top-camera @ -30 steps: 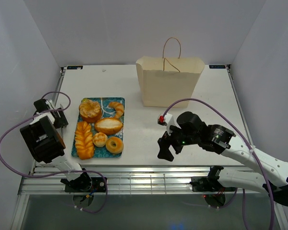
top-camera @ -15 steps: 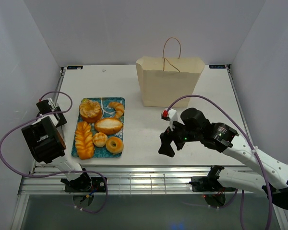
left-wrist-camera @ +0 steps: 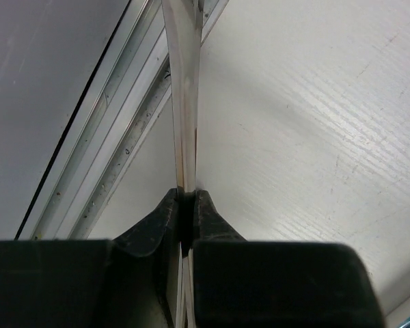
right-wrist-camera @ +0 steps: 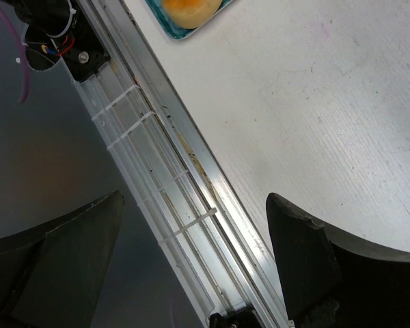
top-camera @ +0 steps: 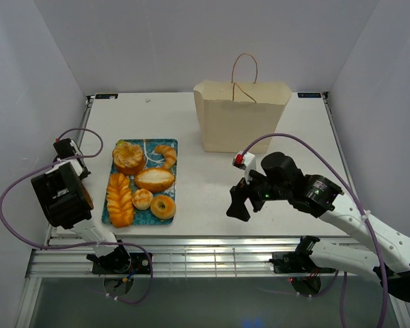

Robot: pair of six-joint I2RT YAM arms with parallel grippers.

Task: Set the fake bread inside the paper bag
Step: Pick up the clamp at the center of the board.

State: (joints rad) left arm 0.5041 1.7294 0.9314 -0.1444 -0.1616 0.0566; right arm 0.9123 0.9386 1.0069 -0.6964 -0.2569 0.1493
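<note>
Near the front edge of the table [top-camera: 205,179], the right gripper [right-wrist-camera: 195,205] hovers empty, its jaws wide apart. By the left edge, the left gripper [left-wrist-camera: 186,198] is closed on a thin clear strip. Six pieces of fake bread [top-camera: 154,180] lie on one teal tray [top-camera: 148,219], front-left. One paper bag [top-camera: 240,126] stands upright at the far edge. The first pick seems to be pending: a gripper must reach a pastry, grip it, and lift it over the bag.

Six glossy golden-brown toy pastries [top-camera: 154,179], all left of the right gripper [right-wrist-camera: 195,205]: one braided loaf [top-camera: 119,198], one croissant [top-camera: 167,154], one oval roll [top-camera: 157,181], one small bun [top-camera: 142,199], one ring bagel [top-camera: 163,206], one round pastry [top-camera: 128,156]. One teal floral rectangular tray [top-camera: 172,144]. One pale tan kraft paper bag [top-camera: 238,123], beyond that gripper. Two black two-finger grippers, counting the left gripper [left-wrist-camera: 186,198].
</note>
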